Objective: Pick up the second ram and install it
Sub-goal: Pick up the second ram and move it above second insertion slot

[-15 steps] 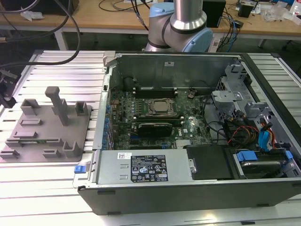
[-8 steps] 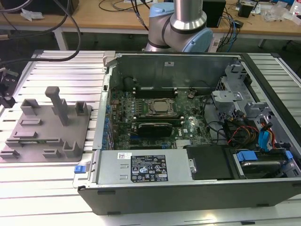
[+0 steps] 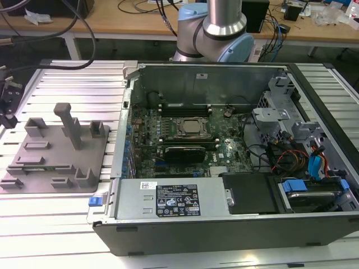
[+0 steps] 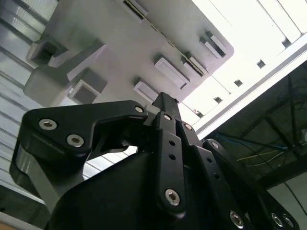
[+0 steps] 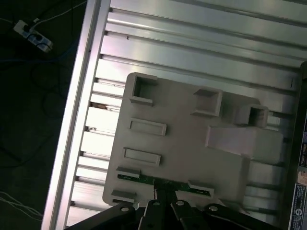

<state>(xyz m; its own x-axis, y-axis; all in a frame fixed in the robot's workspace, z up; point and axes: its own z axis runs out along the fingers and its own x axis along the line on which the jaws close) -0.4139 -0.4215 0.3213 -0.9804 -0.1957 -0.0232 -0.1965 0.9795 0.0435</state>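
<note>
The gripper [image 5: 165, 190] hangs above the grey fixture tray [image 5: 182, 120], its jaws drawn together with nothing between them. In the first wrist view its tips line up over the middle of the second ram [image 5: 141, 179]. That ram shows as a thin green line seated in a slot along 1 long side of the tray, its ends by 2 small raised clips [image 5: 199, 188]; it is not yet lifted. I judge the main risk to be jaws this narrow: lowered as they stand, they would strike the stick's top edge instead of straddling it, and could chip it. A grip off the middle could tilt the stick and jam 1 end against a clip. Further in on the tray, the tall post [image 5: 242, 139] and the square sockets stand proud, so a low sideways move could catch them. Beyond the tray, bare aluminium slats [image 5: 192, 43] give room on the side away from the computer case [image 3: 224, 224], though the table's edge [image 5: 79, 105] runs near there. The case wall stands just beside the tray's other side, with the motherboard [image 3: 185, 134] inside.
</note>
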